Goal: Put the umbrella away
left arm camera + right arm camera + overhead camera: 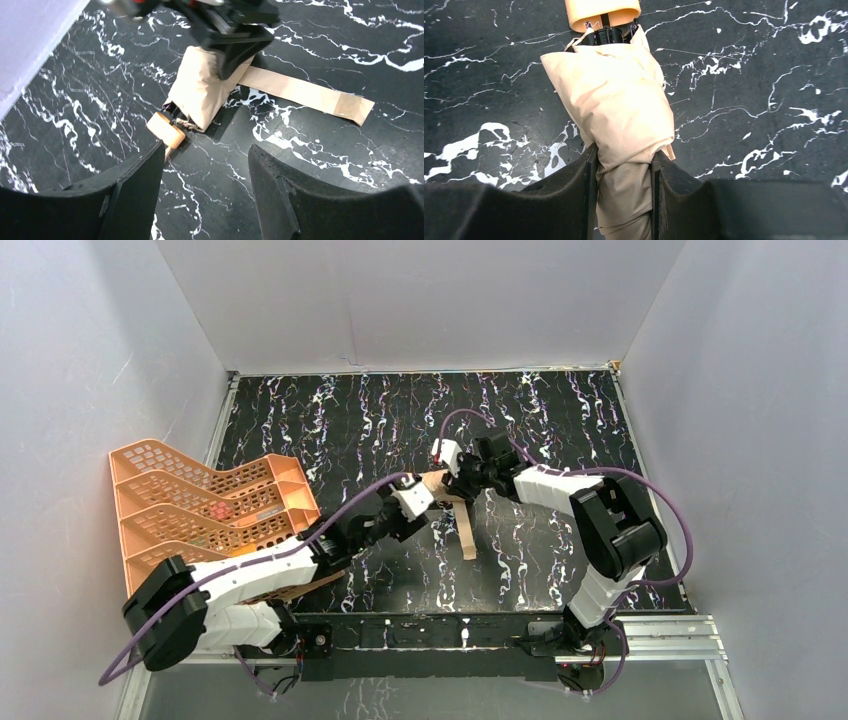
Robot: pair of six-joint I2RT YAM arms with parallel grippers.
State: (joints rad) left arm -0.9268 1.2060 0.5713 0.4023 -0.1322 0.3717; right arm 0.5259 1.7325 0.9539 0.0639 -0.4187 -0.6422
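The folded tan umbrella (619,107) lies on the black marbled table, its orange handle (602,11) pointing away from the right wrist camera. My right gripper (624,192) is shut on the umbrella's bunched canopy. In the left wrist view the umbrella (202,90) lies just ahead, with its handle (166,130) nearest me and its tan strap (307,94) stretched flat to the right. My left gripper (205,185) is open and empty, its left finger close beside the handle. From above, the umbrella (443,487) sits mid-table between my left gripper (418,498) and right gripper (458,480).
An orange plastic mesh tray rack (205,505) stands at the left edge of the table, beside my left arm. Grey walls enclose the table at the back and on both sides.
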